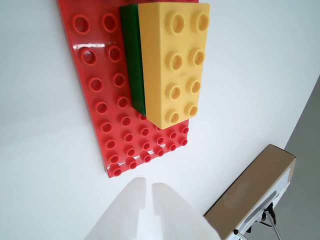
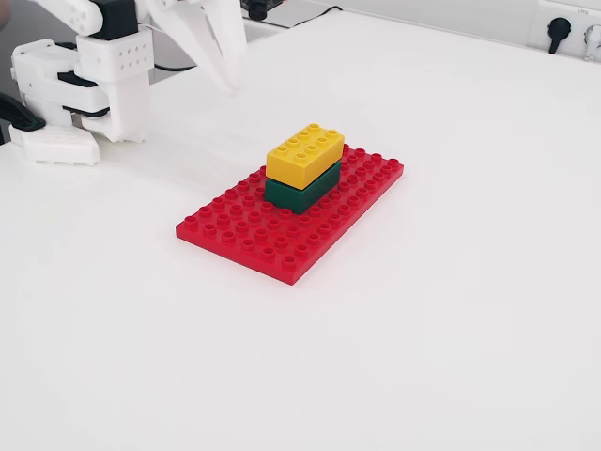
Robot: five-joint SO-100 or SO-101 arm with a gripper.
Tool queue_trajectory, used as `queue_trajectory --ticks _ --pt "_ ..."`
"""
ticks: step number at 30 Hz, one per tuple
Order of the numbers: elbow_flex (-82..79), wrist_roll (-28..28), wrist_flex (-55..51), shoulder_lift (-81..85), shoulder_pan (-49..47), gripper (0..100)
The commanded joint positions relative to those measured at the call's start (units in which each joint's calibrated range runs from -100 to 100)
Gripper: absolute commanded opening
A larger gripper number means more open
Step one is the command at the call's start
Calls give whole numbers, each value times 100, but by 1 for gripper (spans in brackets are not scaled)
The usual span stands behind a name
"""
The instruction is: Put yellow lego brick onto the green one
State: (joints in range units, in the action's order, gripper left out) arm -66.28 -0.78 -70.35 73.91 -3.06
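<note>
The yellow lego brick [image 2: 304, 153] sits stacked on the green one [image 2: 302, 191], slightly offset, so a strip of the green brick shows along its left side in the wrist view [image 1: 133, 60]. Both stand on a flat red studded baseplate [image 2: 254, 235]. In the wrist view the yellow brick [image 1: 172, 65] is at the top centre, above the baseplate [image 1: 110, 115]. My gripper [image 1: 149, 185] is at the bottom of the wrist view, clear of the bricks, with its white fingers [image 1: 131, 200] close together and nothing between them. In the fixed view the gripper [image 2: 228, 85] hangs at the top left, away from the stack.
The white arm base [image 2: 94, 85] stands at the table's far left. A brown box-like object [image 1: 250, 192] shows at the bottom right of the wrist view, near the table edge. A wall socket [image 2: 556, 26] and cables are at the back.
</note>
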Motion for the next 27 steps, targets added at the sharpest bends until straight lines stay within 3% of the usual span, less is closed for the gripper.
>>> queue_trajectory --ticks 1,4,14,27 --pt "-824 31 46 1687 33 2" --pt "-1538 208 -153 2584 -4 2" --pt "-2559 245 -421 2399 77 1" --pt "-2622 255 -387 2416 409 1"
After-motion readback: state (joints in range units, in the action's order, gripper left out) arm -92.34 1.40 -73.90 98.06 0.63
